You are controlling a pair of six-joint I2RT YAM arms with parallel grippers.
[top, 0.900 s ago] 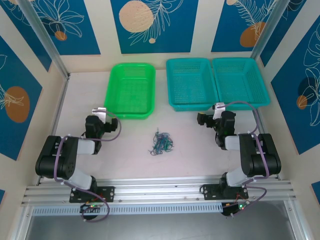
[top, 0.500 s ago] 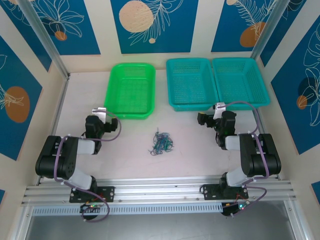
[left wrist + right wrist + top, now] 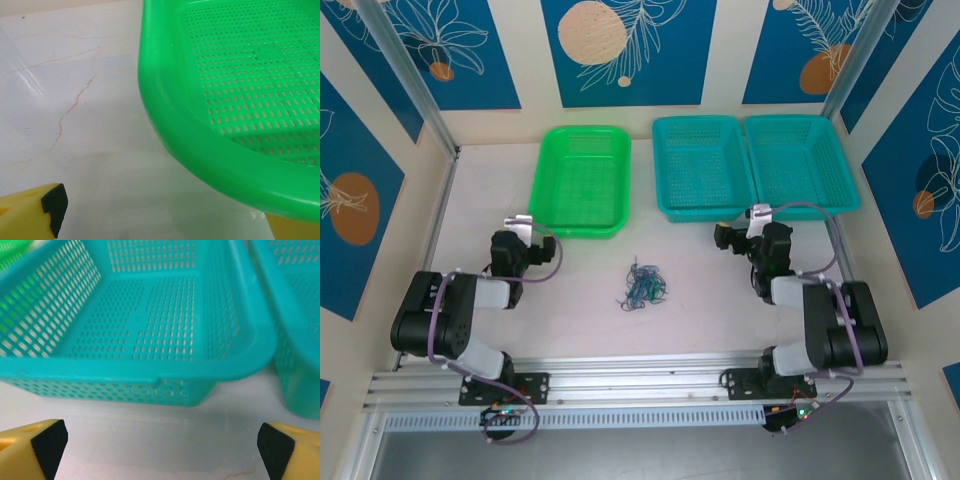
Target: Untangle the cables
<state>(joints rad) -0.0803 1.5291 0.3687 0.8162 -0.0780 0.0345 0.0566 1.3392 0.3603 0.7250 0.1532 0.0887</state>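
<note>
So the cables (image 3: 643, 284) are seen clumped mid-frame in the overhead view, untouched. Jaws of the left gripper (image 3: 165, 220) and right gripper (image 3: 160, 440) are spread wide, nothing grasped.

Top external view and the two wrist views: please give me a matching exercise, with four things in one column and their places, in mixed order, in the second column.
Things
1. cables
2. green basket
3. left gripper
4. right gripper

Places
A. facing the near wall of the left teal basket
B. leftmost in the row of baskets
C. in a small heap on the table, in front of the baskets
D. at the green basket's near left corner

Pairs: 1-C, 2-B, 3-D, 4-A
</note>
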